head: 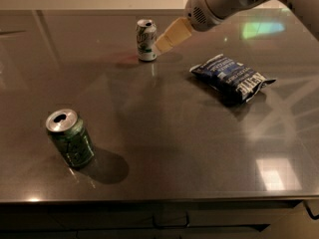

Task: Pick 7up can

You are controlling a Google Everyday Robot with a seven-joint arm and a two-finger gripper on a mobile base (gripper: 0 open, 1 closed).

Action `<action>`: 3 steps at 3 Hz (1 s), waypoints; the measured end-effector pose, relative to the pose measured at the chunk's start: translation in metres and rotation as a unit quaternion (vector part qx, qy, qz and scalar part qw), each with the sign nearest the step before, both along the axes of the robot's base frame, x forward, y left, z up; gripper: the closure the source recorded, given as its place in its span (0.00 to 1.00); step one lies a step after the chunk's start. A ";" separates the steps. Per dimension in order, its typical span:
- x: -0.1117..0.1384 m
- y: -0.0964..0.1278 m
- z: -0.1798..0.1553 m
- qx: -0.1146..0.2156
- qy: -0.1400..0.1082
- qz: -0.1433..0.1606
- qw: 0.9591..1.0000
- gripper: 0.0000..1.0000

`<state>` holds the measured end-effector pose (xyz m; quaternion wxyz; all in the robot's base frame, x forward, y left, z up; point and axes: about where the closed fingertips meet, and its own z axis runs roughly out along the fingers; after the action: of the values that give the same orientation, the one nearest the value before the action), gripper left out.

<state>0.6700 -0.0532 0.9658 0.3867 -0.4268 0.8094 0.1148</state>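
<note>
The 7up can [146, 40], whitish-silver and green with a silver top, stands upright at the far middle of the dark table [164, 133]. My gripper [164, 42] comes in from the upper right on a white arm, and its cream-coloured fingertips sit right beside the can's right side, at about label height. I cannot tell whether they touch the can.
A darker all-green can [70, 138] stands upright at the near left. A dark blue chip bag [230, 77] lies at the right of the middle. The table's front edge runs along the bottom of the view.
</note>
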 end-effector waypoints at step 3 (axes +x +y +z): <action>0.069 0.028 -0.006 0.038 0.015 -0.043 0.998 0.00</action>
<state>0.7393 -0.0251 0.9602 0.3948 -0.3748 0.8280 0.1347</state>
